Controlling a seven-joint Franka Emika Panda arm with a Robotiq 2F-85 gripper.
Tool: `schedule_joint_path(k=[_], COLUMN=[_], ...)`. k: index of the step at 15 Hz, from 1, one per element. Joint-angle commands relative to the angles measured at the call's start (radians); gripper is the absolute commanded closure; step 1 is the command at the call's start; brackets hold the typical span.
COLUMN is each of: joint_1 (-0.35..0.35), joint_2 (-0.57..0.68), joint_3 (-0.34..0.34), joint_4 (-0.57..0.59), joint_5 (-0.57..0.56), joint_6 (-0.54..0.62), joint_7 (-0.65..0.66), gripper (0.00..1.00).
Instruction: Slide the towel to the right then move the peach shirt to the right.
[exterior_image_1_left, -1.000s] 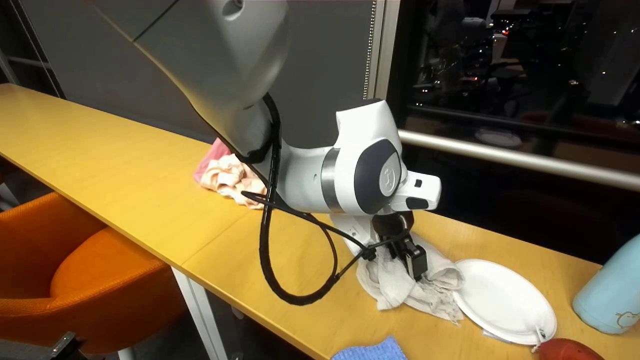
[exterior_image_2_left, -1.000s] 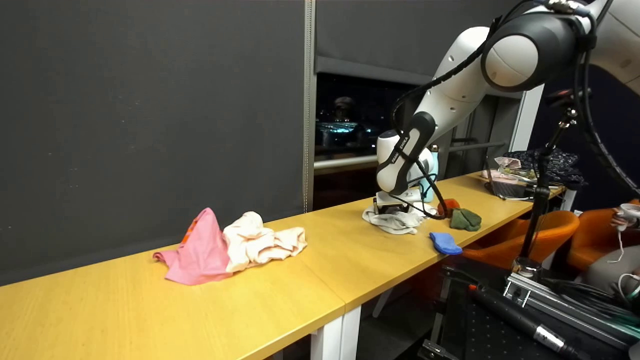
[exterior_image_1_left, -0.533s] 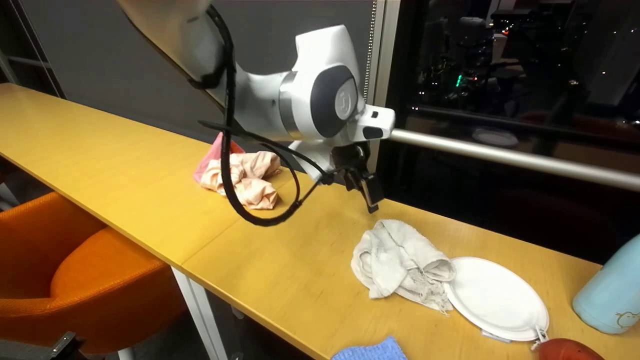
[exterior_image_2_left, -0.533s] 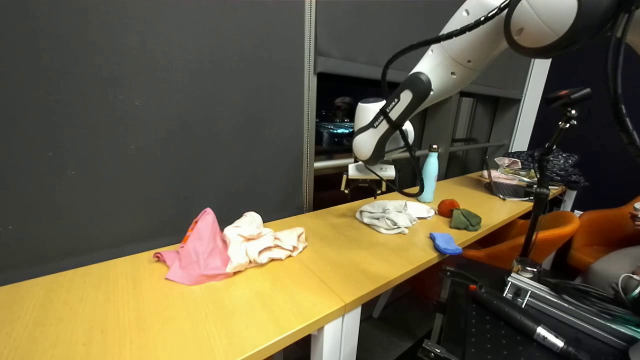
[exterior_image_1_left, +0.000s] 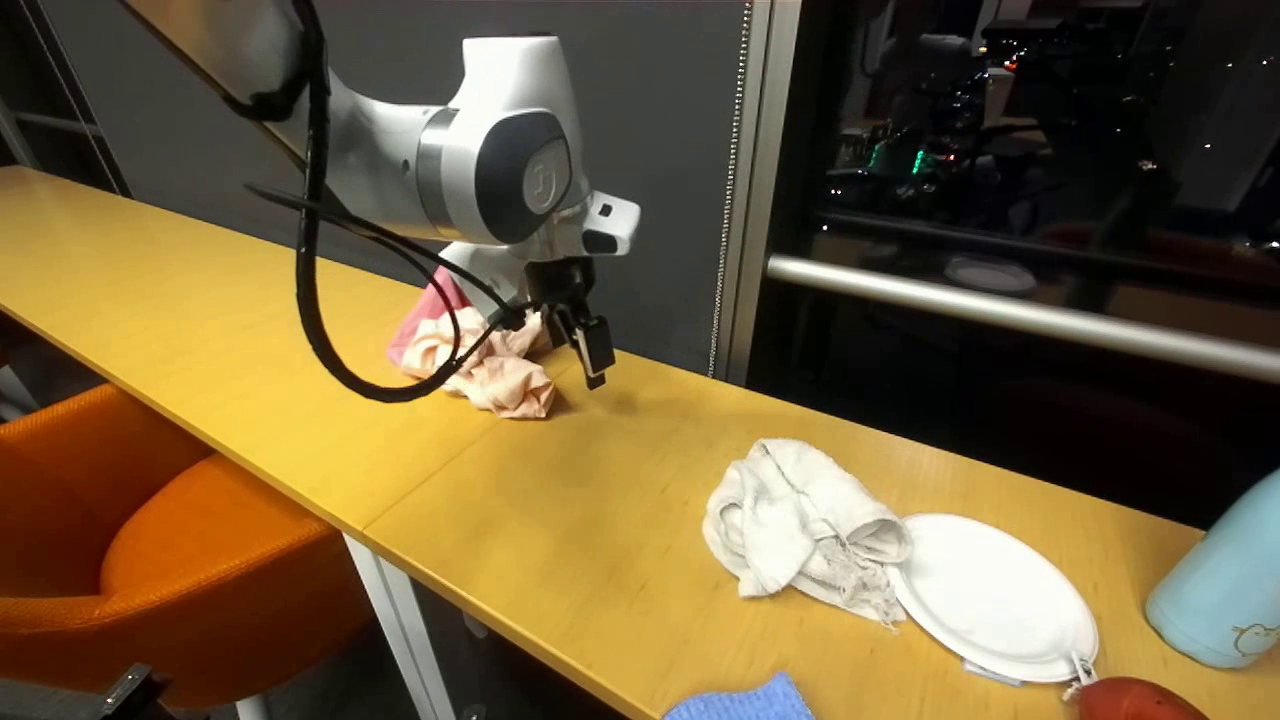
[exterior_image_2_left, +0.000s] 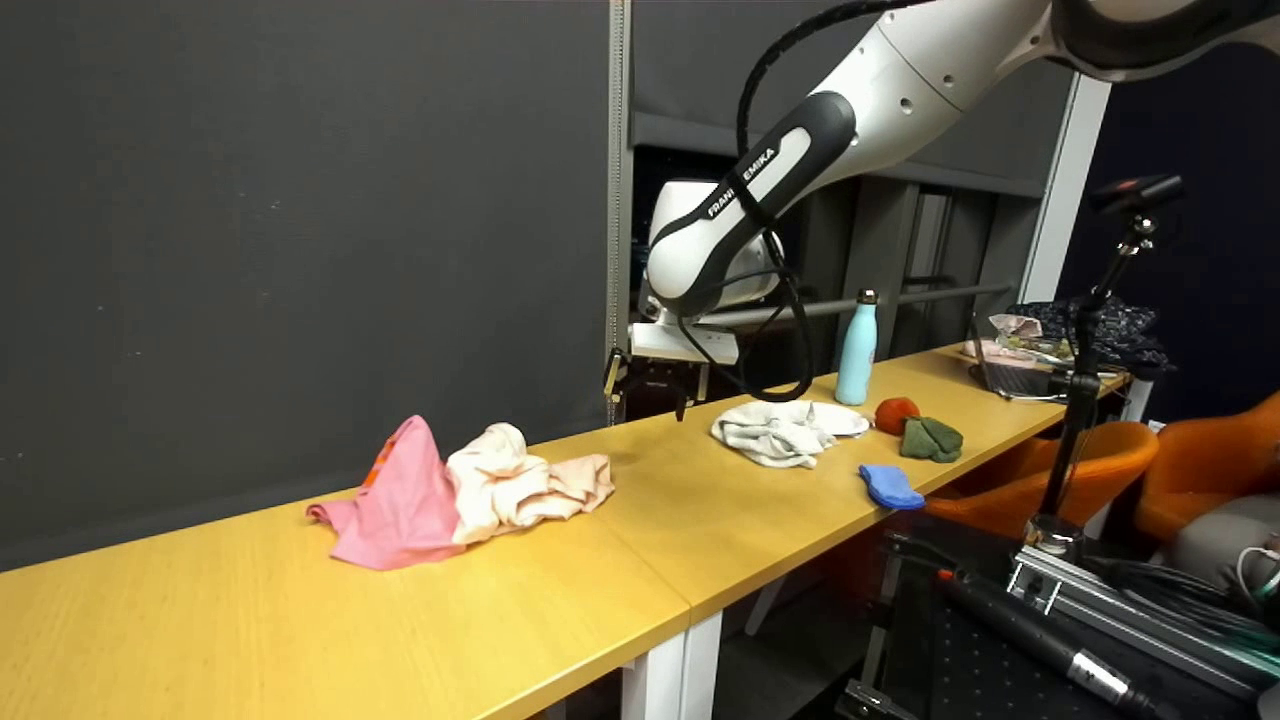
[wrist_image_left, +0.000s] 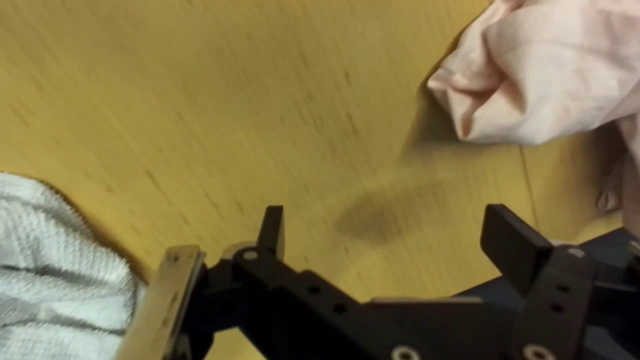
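The grey-white towel (exterior_image_1_left: 800, 530) lies crumpled on the table against a white plate. It also shows in an exterior view (exterior_image_2_left: 770, 437) and at the left of the wrist view (wrist_image_left: 55, 285). The peach shirt (exterior_image_1_left: 505, 382) lies bunched on the table, touching a pink cloth. It also shows in an exterior view (exterior_image_2_left: 520, 482) and at the upper right of the wrist view (wrist_image_left: 560, 80). My gripper (wrist_image_left: 382, 220) is open and empty, above bare table between towel and shirt. In both exterior views the gripper (exterior_image_1_left: 585, 350) (exterior_image_2_left: 655, 385) hangs above the table near the window side, closer to the shirt.
The pink cloth (exterior_image_2_left: 400, 500) lies beside the shirt. The white plate (exterior_image_1_left: 1000, 600), blue bottle (exterior_image_1_left: 1225, 580) and red item (exterior_image_2_left: 895, 414) stand beyond the towel. A green cloth (exterior_image_2_left: 930, 440) and blue cloth (exterior_image_2_left: 890, 487) lie nearer the front edge. A window rail (exterior_image_1_left: 1000, 310) runs behind.
My gripper has risen off the towel and moved away from it, toward the peach shirt. The towel stays on the table; it and the plate shifted slightly as the gripper left.
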Motion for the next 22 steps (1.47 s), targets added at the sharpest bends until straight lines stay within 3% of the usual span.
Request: schedule_joint_path(k=[1, 5, 13, 18, 22], joint_1=[0.024, 0.075, 0.088, 0.129, 0.128], joint_2=[0.047, 0.11, 0.094, 0.222, 0.326], joint_3=[0.028, 0.023, 0.017, -0.025, 0.015], joint_4=[0.075, 0.183, 0.144, 0.336, 0.497], joint_5=[0.02, 0.0, 0.008, -0.05, -0.027], joint_6=[0.002, -0.024, -0.005, -0.003, -0.015], joint_7=[-0.029, -0.005, -0.015, 0.006, -0.015], gripper=[0.0, 0.0, 0.0, 0.0, 0.0])
